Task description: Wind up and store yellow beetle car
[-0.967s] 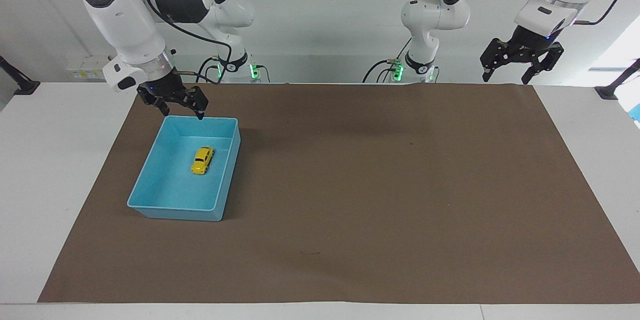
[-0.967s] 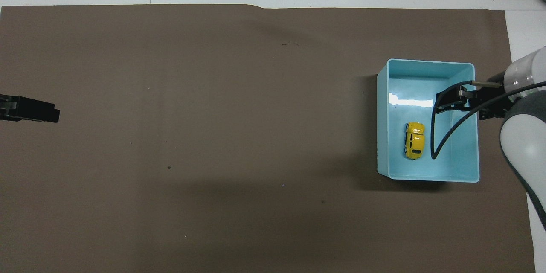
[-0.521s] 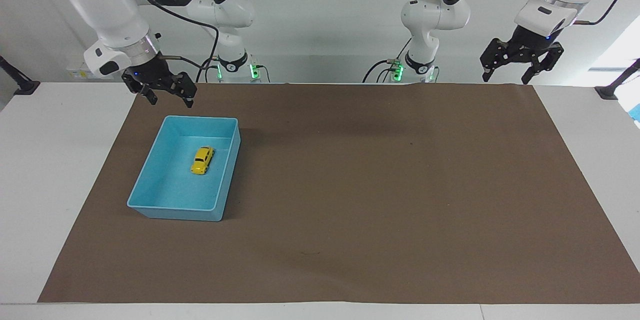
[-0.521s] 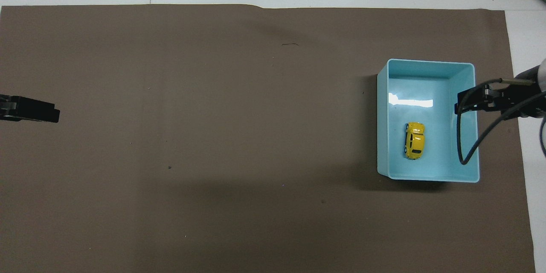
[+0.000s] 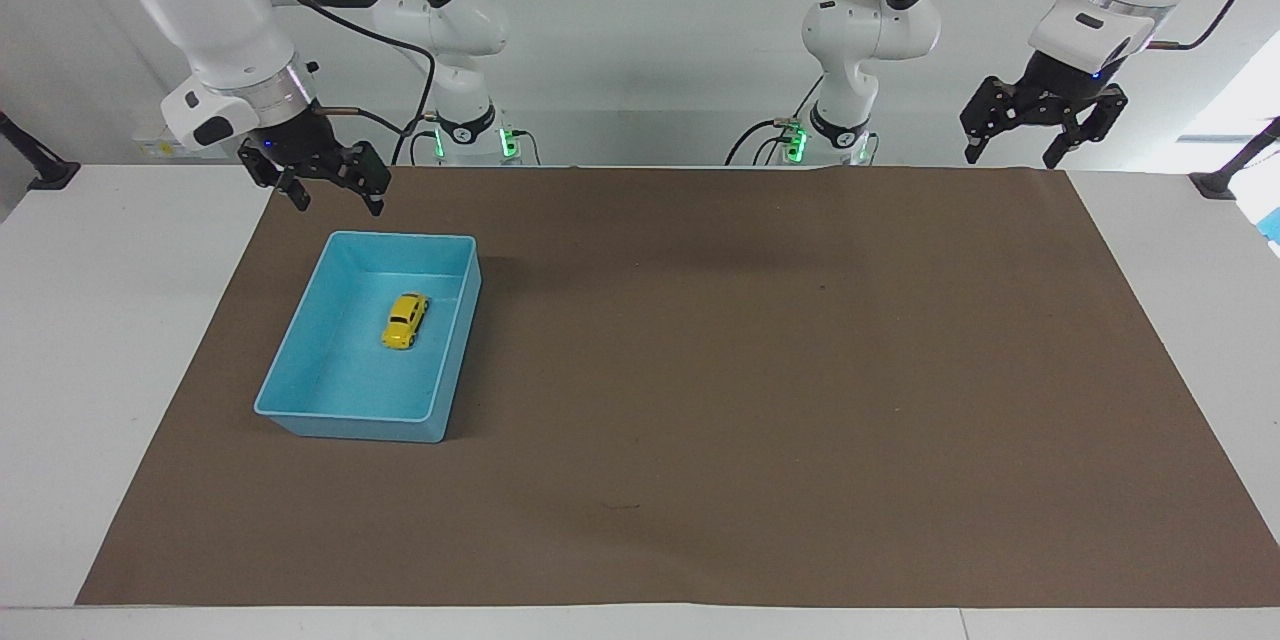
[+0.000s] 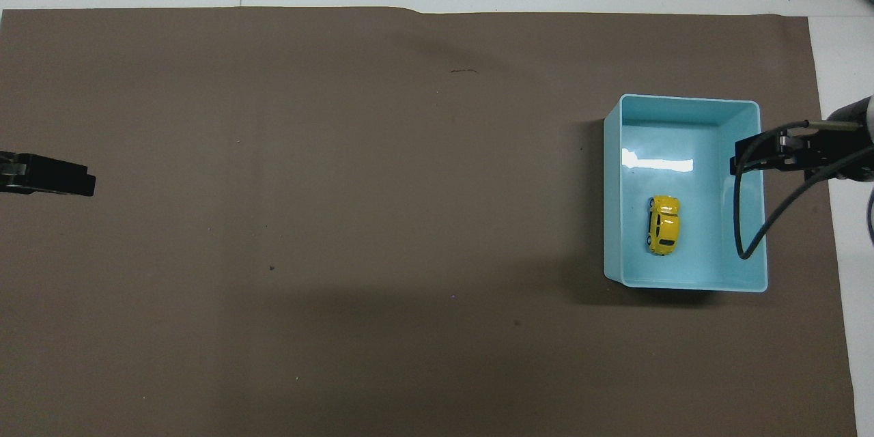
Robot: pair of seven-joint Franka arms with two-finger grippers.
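The yellow beetle car (image 5: 405, 320) (image 6: 664, 234) rests on its wheels on the floor of the light blue bin (image 5: 345, 417) (image 6: 612, 218), with nothing touching it. My right gripper (image 5: 338, 207) (image 6: 741, 162) hangs open and empty, up in the air over the bin's rim at the right arm's end of the table, well clear of the car. My left gripper (image 5: 1010, 161) (image 6: 78, 183) waits raised and open over the mat's edge at the left arm's end, holding nothing.
A brown mat (image 5: 750, 370) (image 6: 341, 184) covers most of the white table (image 5: 100, 320). The bin stands on it toward the right arm's end. A black cable (image 6: 744, 218) from the right wrist loops over the bin's side.
The right gripper has risen and pulled back from over the bin's inside to its rim at the right arm's end, staying open. The car, bin and left arm have not moved.
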